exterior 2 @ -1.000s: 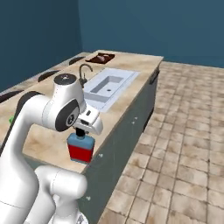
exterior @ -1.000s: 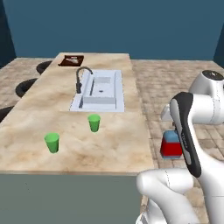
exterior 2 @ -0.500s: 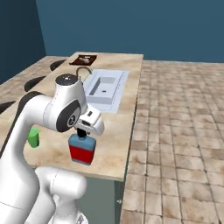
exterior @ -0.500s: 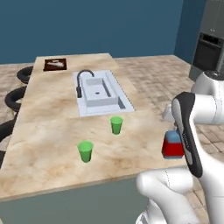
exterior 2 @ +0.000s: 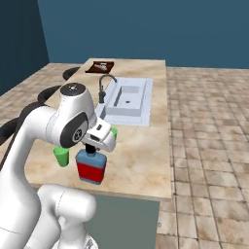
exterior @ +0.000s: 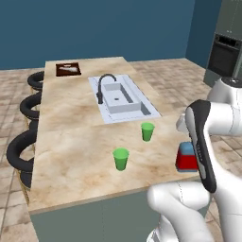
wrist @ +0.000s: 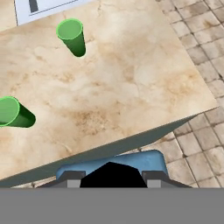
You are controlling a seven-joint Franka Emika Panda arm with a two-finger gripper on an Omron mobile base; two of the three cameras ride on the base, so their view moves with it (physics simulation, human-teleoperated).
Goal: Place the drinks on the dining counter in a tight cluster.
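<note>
Counter [exterior 2: 141, 160] nearer; blue bottle [exterior 2: 91, 168] between fingers [exterior 2: 90, 150].

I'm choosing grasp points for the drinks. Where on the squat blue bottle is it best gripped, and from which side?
At the neck under the black cap, coming from above. The blue bottle stands upright, and its wide, squat body looks too broad for the fingers, while the top is narrow. The gripper holds it just so now.

Bare marble corner of the dining counter [wrist: 131, 83], two green cups [wrist: 72, 37] well apart.
</note>
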